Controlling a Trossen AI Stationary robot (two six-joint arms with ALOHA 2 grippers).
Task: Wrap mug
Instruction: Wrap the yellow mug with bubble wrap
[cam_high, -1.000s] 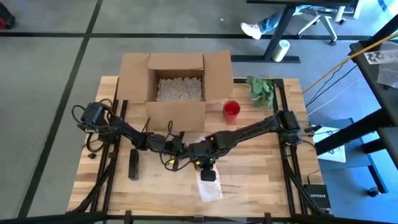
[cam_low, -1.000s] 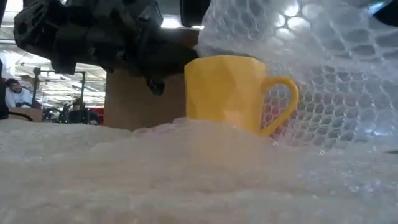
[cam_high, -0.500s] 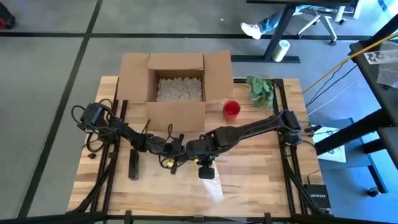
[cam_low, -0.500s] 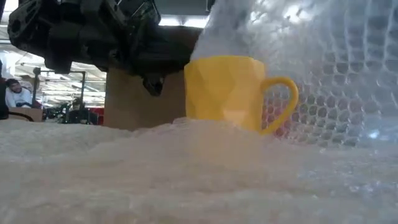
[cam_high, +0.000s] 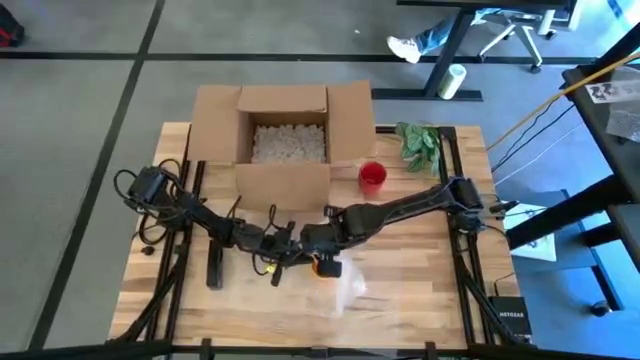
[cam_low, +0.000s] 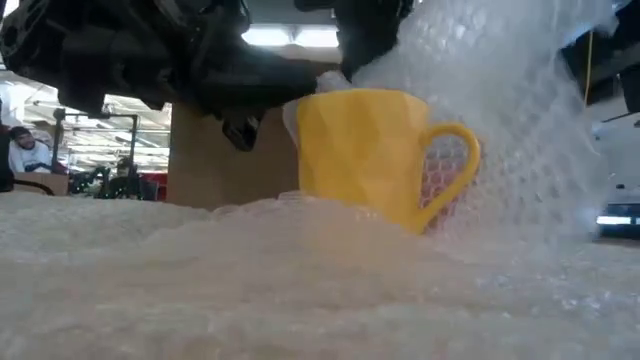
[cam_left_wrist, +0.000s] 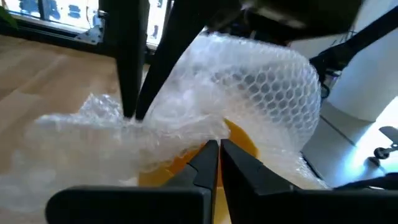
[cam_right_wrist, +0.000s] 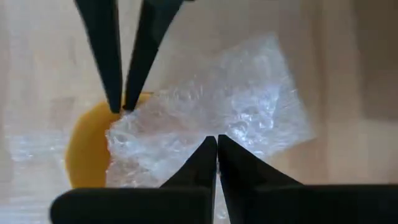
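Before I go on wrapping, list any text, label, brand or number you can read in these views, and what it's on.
"NETGEAR", probably: white lettering on the small black box at the table's right front corner; small, so uncertain.
Printed sheet at the far right edge: marks too small to read.
Yellow mug, bubble wrap, cardboard box, red cup: no text visible.

The mug (cam_low: 365, 150) looks like smooth, faceted yellow plastic with a soft sheen. Clear, glossy bubble wrap (cam_low: 500, 110) is dimpled with air cells. The table (cam_high: 420, 290) is pale matt wood; the box (cam_high: 285, 130) is dull brown cardboard
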